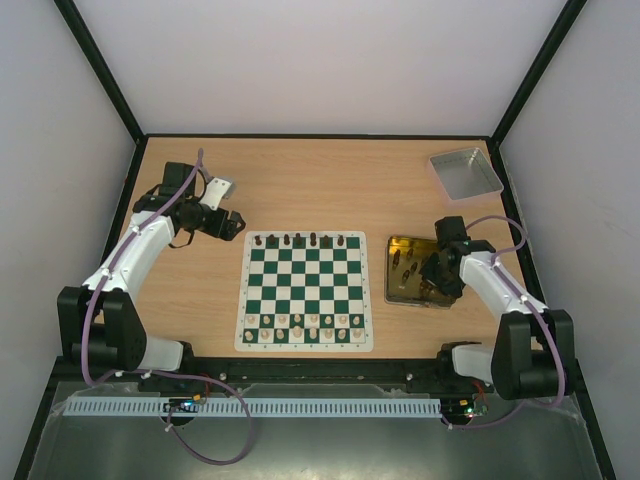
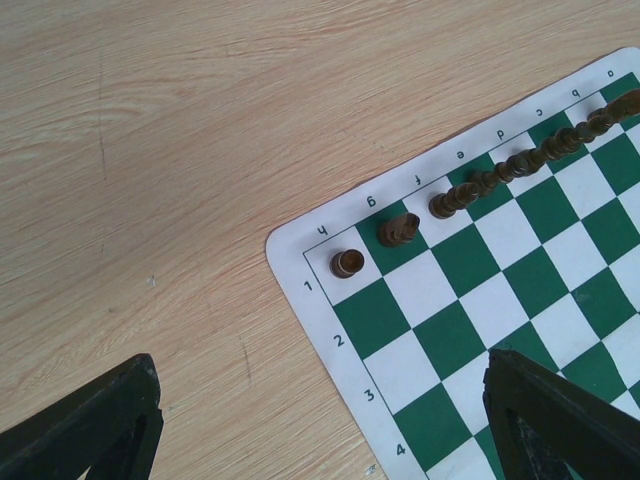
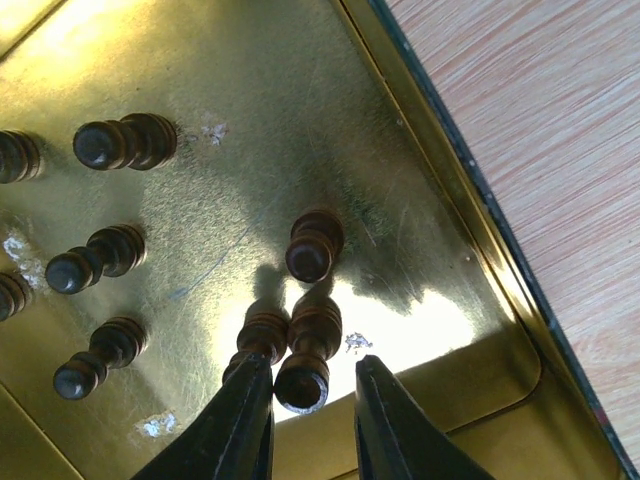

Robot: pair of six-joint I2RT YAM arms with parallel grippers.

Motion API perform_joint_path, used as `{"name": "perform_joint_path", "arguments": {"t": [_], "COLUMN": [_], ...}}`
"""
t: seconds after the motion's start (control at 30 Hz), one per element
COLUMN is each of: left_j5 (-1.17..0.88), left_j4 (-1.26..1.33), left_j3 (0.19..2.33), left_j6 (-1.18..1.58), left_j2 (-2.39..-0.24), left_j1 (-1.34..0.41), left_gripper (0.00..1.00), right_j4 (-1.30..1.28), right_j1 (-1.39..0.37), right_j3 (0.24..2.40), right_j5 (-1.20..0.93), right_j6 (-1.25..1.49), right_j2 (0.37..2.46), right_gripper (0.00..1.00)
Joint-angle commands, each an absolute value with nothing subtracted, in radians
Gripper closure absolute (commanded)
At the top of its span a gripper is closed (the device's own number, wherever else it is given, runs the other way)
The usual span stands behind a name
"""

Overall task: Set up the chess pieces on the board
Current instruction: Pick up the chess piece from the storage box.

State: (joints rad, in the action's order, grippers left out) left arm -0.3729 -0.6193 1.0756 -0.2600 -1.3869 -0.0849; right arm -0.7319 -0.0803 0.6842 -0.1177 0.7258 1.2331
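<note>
right gripper (image 1: 437,275) is hanging over the gold tin (image 1: 398,246) right of the board (image 1: 306,290), chess pieces (image 1: 305,240) lining its far row. left gripper (image 2: 318,370) is gaping wide beside the board's corner. right fingers (image 3: 240,420) are straddling a rook (image 3: 303,372) in that tin, not clamping.

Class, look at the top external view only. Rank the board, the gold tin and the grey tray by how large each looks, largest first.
1. The board, clearly the largest.
2. The gold tin, which looks slightly larger than the tray, though part of it is hidden.
3. The grey tray. It lies farther off, so its place below the tin is uncertain.
</note>
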Motion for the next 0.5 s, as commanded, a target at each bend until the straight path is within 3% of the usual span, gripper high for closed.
{"name": "perform_joint_path", "arguments": {"t": [0.0, 0.47], "left_j5": [-0.367, -0.371], "left_j4": [-0.621, -0.62], "left_j3": [1.067, 1.065], "left_j6": [-0.253, -0.258], "left_j2": [-1.379, -1.381], "left_j1": [-0.087, -0.089], "left_gripper": [0.12, 0.12], "right_j4": [-0.71, -0.695], "right_j1": [-0.074, -0.072], "right_j3": [0.67, 0.663], "right_j5": [-0.117, -0.118], "right_j6": [0.729, 0.735], "right_j2": [1.257, 1.279], "right_gripper": [0.79, 0.87]}}
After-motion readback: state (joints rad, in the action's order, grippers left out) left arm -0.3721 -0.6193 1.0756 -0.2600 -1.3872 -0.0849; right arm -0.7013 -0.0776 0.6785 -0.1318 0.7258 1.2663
